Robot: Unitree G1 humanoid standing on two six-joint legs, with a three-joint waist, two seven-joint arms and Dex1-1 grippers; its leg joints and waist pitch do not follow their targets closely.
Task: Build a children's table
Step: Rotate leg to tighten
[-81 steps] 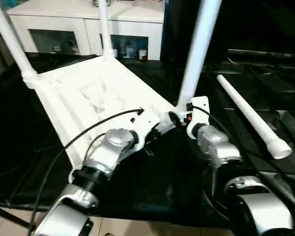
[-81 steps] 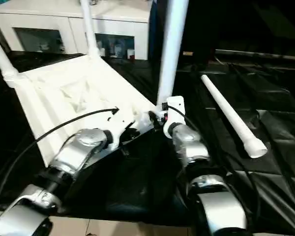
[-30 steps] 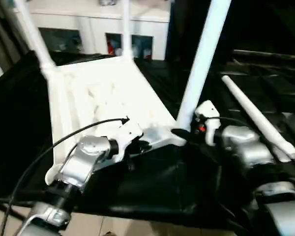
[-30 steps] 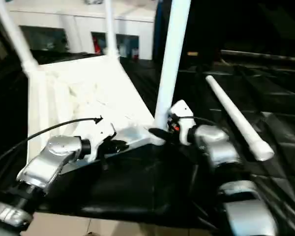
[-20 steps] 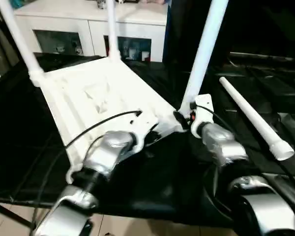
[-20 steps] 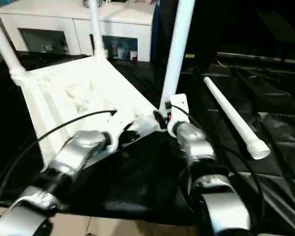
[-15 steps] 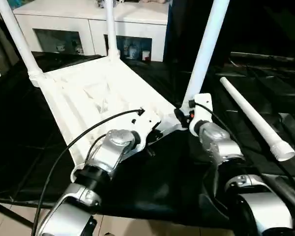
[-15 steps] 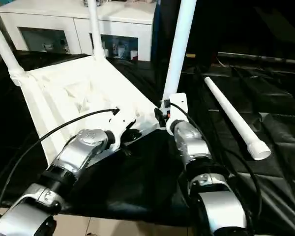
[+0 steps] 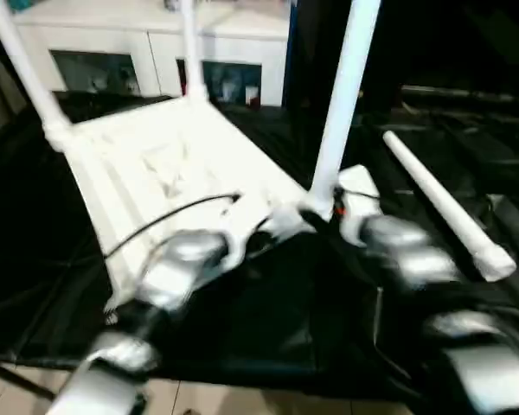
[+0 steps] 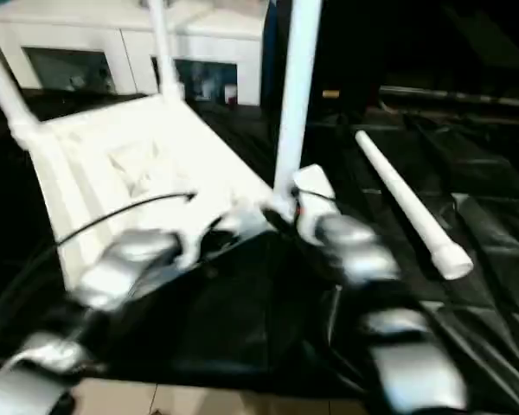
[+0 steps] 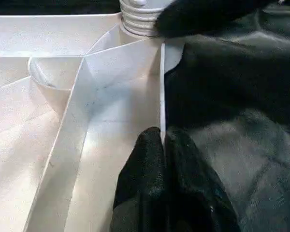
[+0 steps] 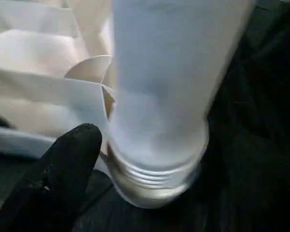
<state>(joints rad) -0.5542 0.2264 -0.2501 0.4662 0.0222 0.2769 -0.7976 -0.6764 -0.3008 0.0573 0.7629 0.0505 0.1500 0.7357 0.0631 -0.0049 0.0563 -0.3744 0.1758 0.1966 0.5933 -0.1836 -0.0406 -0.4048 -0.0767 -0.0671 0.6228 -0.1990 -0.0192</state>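
Tabletop (image 9: pixel 164 164): upside down on your black surface (image 9: pixel 268 320), three legs standing in its sockets.
Left gripper (image 11: pixel 162 145): pinched shut on the tabletop's near rim.
Right gripper (image 12: pixel 70 159): one finger beside the near leg (image 9: pixel 342 95); spread unclear.
Loose leg (image 9: pixel 441 207): lying right of your right gripper, long axis running away from you; right arm nearer.

Left tool (image 11: pixel 163 140) pinched shut on thin edge wall of tabletop (image 11: pixel 111 111), ribbed underside exposed. Ahead of tool: corner socket holding threaded leg end (image 11: pixel 140 17), black finger (image 11: pixel 203 14) against it. Black sheet (image 11: pixel 232 116) beside.
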